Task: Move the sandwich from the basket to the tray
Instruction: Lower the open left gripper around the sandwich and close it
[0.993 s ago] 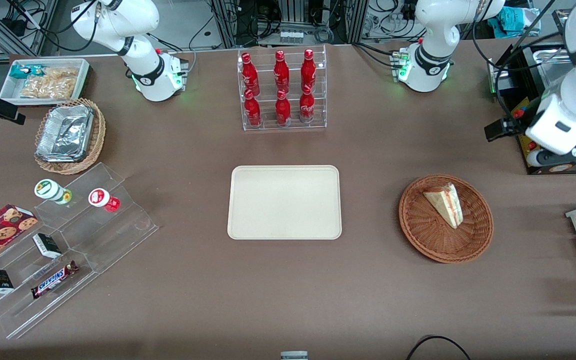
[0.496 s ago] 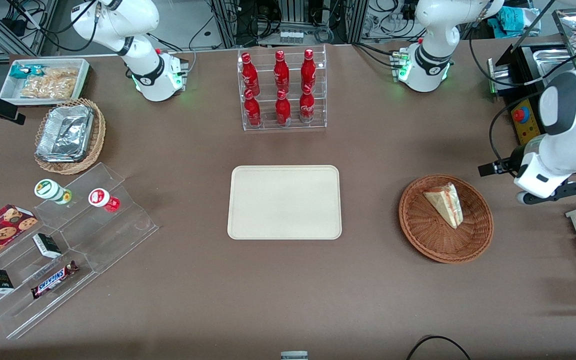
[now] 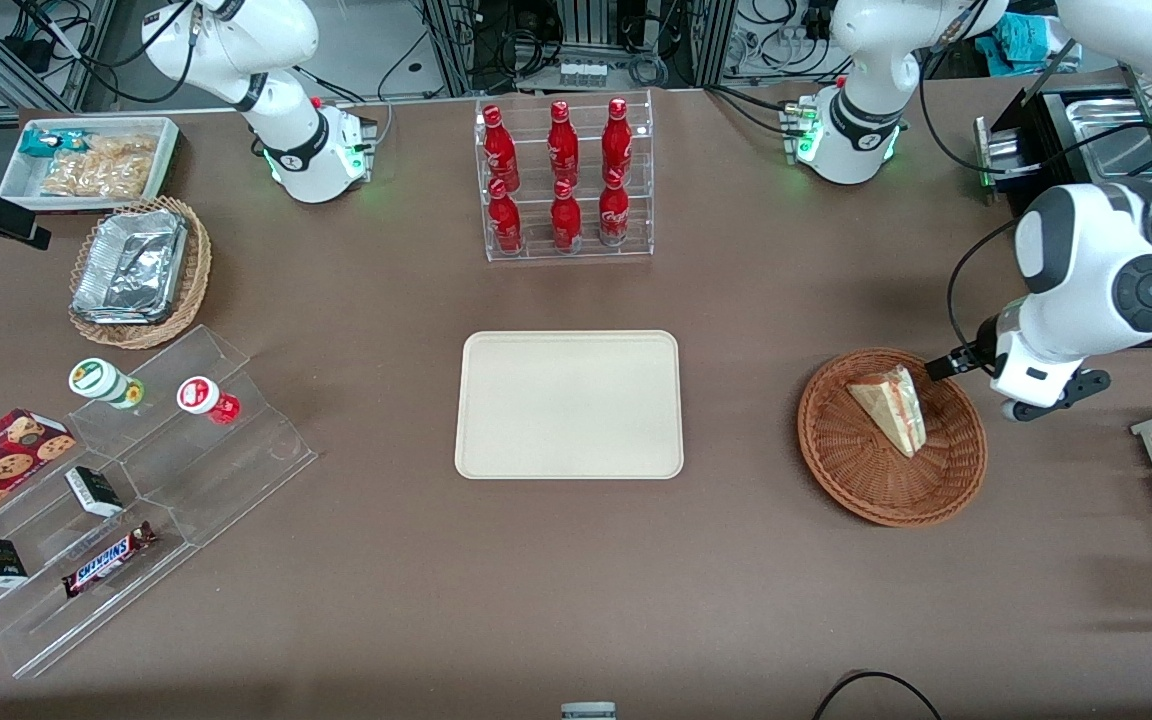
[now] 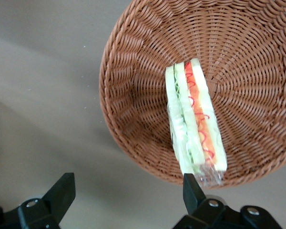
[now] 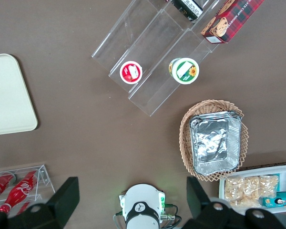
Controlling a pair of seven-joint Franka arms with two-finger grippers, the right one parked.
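The gripper (image 4: 126,198) hangs above the table just beside the basket (image 3: 956,470), off its rim toward the working arm's end; in the front view the wrist sits at about 2 o'clock from the basket's centre, and the dark fingers show there, reaching out from the arm's white body. In the wrist view the two dark fingers (image 4: 62,191) are spread wide with nothing between them, one over bare table and the other just at the basket's (image 4: 133,62) edge near the sandwich's (image 4: 195,124) wrapped tip. The sandwich (image 3: 891,408) lies inside the basket, a pale wedge standing on edge so its red and green filling layers face up, running from about 12 o'clock down toward the basket's middle in the front view. The gripper does not touch it. The tray (image 3: 569,404) lies flat near the table's centre, well apart from the basket toward the parked arm's end, with nothing on it. A clear rack of red bottles (image 3: 564,175) stands farther from the front camera than the tray, at its 12 o'clock.
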